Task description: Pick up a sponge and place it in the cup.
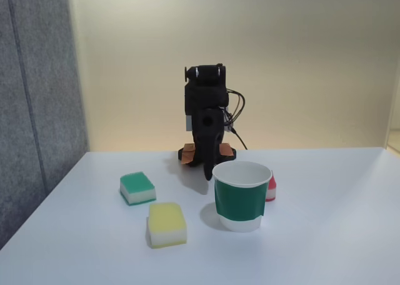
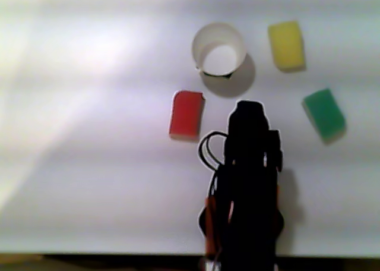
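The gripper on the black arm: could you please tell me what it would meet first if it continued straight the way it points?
Probably the white paper cup with the green band; the gripper aims towards it in the other view, though height is unclear.

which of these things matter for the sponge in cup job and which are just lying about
For the job:
- red sponge, lying flat on the table, apart from the cup
- cup, upright and empty
- gripper, in the other view, jaw state unclear

Just lying about:
- green sponge
- yellow sponge
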Controlling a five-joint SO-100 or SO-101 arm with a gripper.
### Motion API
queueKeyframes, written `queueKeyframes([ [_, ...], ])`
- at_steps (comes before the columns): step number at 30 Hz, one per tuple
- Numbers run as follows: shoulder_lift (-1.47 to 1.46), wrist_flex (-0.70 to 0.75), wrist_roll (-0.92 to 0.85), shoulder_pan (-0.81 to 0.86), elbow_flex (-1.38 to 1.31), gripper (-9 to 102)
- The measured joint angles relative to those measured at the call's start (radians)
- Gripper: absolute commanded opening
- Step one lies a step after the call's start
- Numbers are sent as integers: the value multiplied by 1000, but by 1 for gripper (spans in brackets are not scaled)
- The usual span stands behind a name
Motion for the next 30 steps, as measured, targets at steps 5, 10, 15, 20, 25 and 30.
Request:
queueKeyframes([
  [5,0,2,12,0,-21,0],
  [10,-32,18,48,-11,-106,0],
  [15,-170,43,60,-40,-213,0],
  [20,-359,-38,-5,-107,-314,0],
  [25,-578,-9,-18,-268,-445,0],
  [30,-736,14,-18,-423,-557,0],
])
